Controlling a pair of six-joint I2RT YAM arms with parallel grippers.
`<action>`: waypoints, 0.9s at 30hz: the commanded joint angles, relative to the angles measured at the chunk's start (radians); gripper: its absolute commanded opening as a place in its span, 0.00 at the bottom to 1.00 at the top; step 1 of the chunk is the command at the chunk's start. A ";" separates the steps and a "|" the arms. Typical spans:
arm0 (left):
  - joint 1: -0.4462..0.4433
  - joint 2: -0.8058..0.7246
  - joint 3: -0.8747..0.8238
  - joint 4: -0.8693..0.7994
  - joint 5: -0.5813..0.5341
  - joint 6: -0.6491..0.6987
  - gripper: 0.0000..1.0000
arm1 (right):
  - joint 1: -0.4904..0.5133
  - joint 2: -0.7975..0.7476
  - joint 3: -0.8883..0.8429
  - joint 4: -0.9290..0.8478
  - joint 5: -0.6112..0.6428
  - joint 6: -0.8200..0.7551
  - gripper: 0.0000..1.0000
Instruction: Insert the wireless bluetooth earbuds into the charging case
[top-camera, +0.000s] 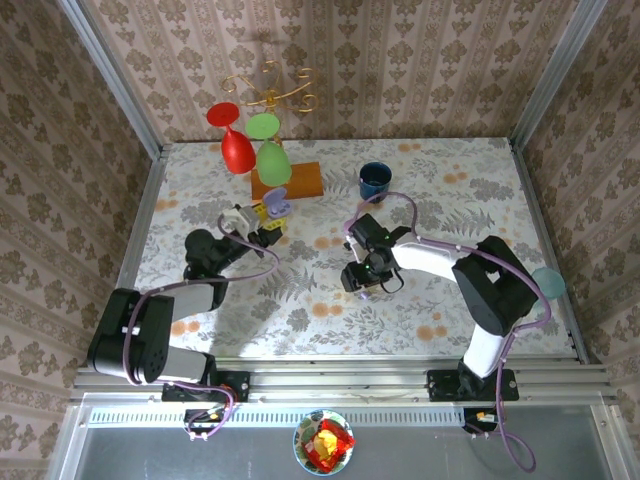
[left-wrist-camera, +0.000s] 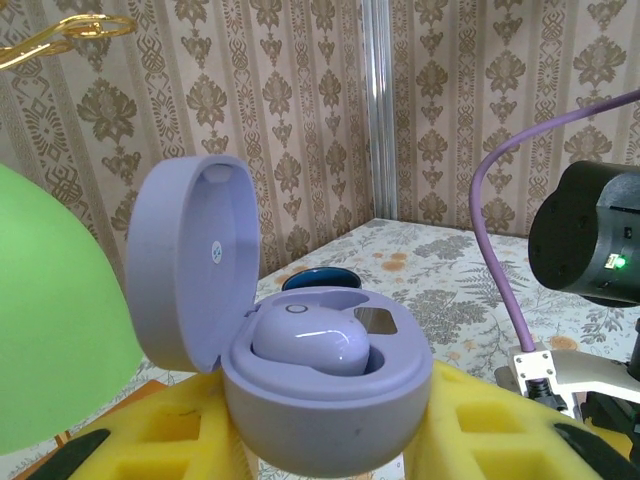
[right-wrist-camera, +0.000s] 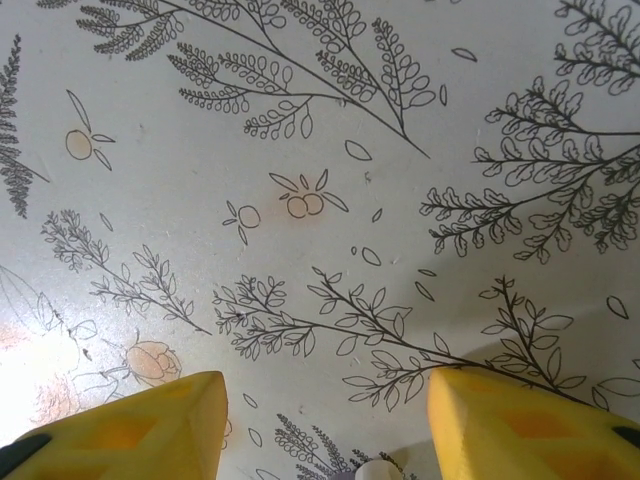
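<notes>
The lavender charging case (left-wrist-camera: 330, 400) has its lid up, and one glossy lavender earbud (left-wrist-camera: 312, 345) sits in its left well; the well beside it is vacant. My left gripper (left-wrist-camera: 330, 445) is shut on the case's base between yellow pads. From above, the case (top-camera: 277, 203) is left of centre with the left gripper (top-camera: 268, 228) under it. My right gripper (right-wrist-camera: 325, 425) points straight down at the tablecloth, open, with yellow fingertips (right-wrist-camera: 170, 425) wide apart. A tiny pale piece (right-wrist-camera: 375, 470), perhaps another earbud, peeks in at the bottom edge between them, touching neither. From above, the right gripper (top-camera: 372, 280) hovers mid-table.
A dark blue cup (top-camera: 375, 181) stands at the back centre. Red (top-camera: 237, 148) and green (top-camera: 272, 160) wine glasses and an orange block (top-camera: 300, 178) crowd the back left, close behind the case. A gold stand (top-camera: 270, 88) is against the wall. Patterned walls ring the table.
</notes>
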 joint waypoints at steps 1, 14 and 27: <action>-0.008 -0.030 -0.011 0.037 -0.003 -0.011 0.35 | 0.004 0.012 -0.043 -0.027 -0.109 -0.023 0.55; -0.008 -0.031 -0.007 0.037 0.017 -0.021 0.35 | 0.003 -0.087 -0.169 0.015 -0.106 0.017 0.56; -0.009 -0.043 -0.016 0.037 0.012 -0.021 0.35 | 0.013 -0.173 -0.263 0.089 -0.195 0.088 0.56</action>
